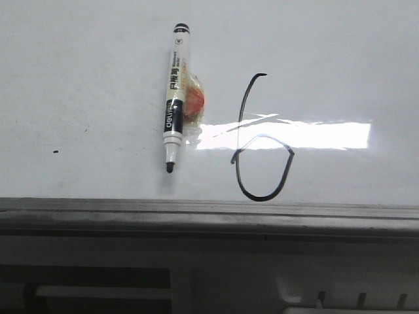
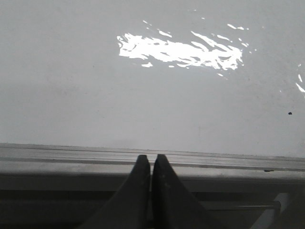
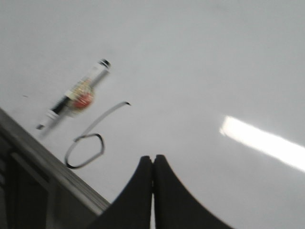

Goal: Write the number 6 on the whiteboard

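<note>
The number 6 [image 1: 258, 147] is drawn in thin black line on the whiteboard [image 1: 85, 85], right of a black and white marker [image 1: 175, 98] that lies uncapped with its tip toward the grey rail. The right wrist view shows the 6 [image 3: 88, 143] and the marker [image 3: 76, 95] too. My right gripper [image 3: 153, 157] is shut and empty above bare board, apart from the 6 and the marker. My left gripper [image 2: 151, 157] is shut and empty over the board's rail [image 2: 71, 155]. Neither gripper shows in the front view.
A bright light reflection [image 1: 294, 135] crosses the 6. A tiny black speck [image 1: 55, 152] sits left of the marker. The grey metal rail [image 1: 209, 212] runs along the near edge, with dark structure below it.
</note>
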### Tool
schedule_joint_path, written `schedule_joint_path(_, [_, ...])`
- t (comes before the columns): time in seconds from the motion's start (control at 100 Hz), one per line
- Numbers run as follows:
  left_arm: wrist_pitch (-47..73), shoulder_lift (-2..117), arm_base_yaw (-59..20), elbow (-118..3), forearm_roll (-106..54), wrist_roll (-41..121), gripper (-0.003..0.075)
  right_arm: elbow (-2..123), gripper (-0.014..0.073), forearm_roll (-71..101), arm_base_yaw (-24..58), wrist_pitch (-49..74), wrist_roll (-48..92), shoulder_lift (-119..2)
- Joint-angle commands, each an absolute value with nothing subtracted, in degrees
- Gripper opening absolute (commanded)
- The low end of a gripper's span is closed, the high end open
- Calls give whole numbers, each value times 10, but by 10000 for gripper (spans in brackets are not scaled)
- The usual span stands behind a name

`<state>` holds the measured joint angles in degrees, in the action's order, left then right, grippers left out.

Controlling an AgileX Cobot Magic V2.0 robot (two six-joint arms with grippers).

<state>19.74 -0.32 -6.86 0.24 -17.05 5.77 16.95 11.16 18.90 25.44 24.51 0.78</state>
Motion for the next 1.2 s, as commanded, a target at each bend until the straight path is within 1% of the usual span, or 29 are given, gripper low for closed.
schedule_joint_path(0.0, [177,-20,-68,27,-174,53,-19,142,-64,9,143,200,91,12])
schedule_joint_path(0.04, [177,-20,-68,27,-174,53,-19,123,-64,-8,114,194,36,12])
schedule_joint_path(0.08, [177,-20,-68,27,-174,53,-19,98,-64,-16,84,181,9,12])
schedule_joint_path(0.21, [177,-20,-68,27,-174,53,-19,18,-64,-16,5,111,0,15])
schedule_joint_path(0.29, [177,-20,-68,27,-174,53,-19,-24,-64,-16,-20,66,0,16])
schedule_joint_path(0.34, [177,-20,-68,27,-174,53,-19,-21,-64,-20,-24,122,0,16])
schedule_joint_path(0.47, [177,-20,-68,27,-175,53,-19,-24,-64,-20,-24,181,0,16])
schedule_joint_path(1.19, [177,-20,-68,27,-175,53,-19,-24,-64,-20,-24,174,0,16])
